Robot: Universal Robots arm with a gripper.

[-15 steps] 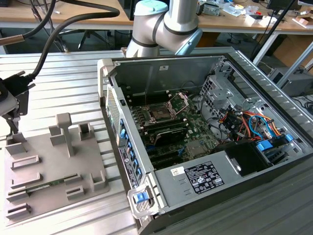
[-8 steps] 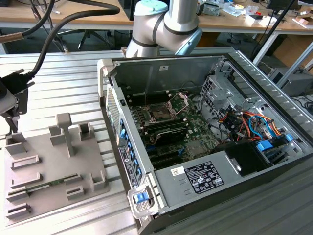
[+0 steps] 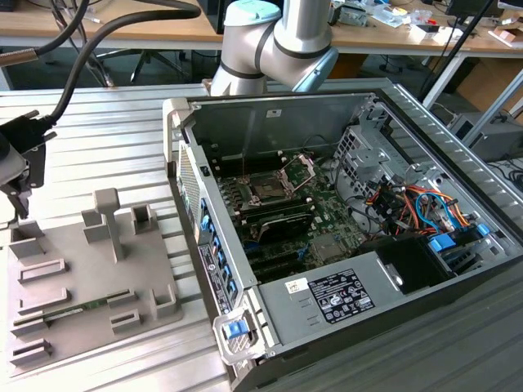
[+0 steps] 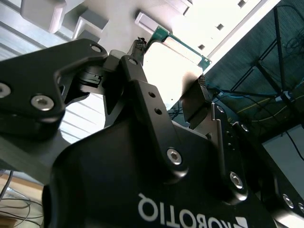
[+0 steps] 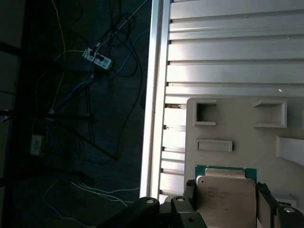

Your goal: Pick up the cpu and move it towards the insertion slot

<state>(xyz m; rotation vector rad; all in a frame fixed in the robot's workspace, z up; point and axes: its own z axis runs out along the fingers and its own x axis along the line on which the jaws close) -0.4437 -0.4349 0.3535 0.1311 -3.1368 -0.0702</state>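
Claw (image 5: 226,191) clamped on the cpu (image 5: 225,205): in the first wrist view the silvery square sits between the two dark fingers (image 5: 264,204), each pressed against an opposite edge, thin green rim showing on the side away from the claw body. Second wrist view agrees, chip's broad flat face showing between the pads (image 4: 200,101), green corner poking out past them. Grasp looks done. The chip appears lifted clear of the grey tray (image 3: 90,269), since the tray recesses read as further off behind it, though contact underneath can't be ruled out. In the exterior view the claw (image 3: 20,196) hangs at the exterior view's left edge, over the tray's far corner, above the ribbed metal table (image 3: 106,114). A memory stick (image 3: 82,309) lies in a tray groove, untouched. The insertion slot (image 3: 270,189) is inside the open computer case (image 3: 270,122), on the green board, with its metal load plate (image 3: 301,167) tipped up so the socket looks open. Slot is well apart from the claw, off to the exterior view's right, with the case wall between them. Judgement: pick part finished or all but finished, carry toward the slot barely begun; nearly the whole traverse is left.
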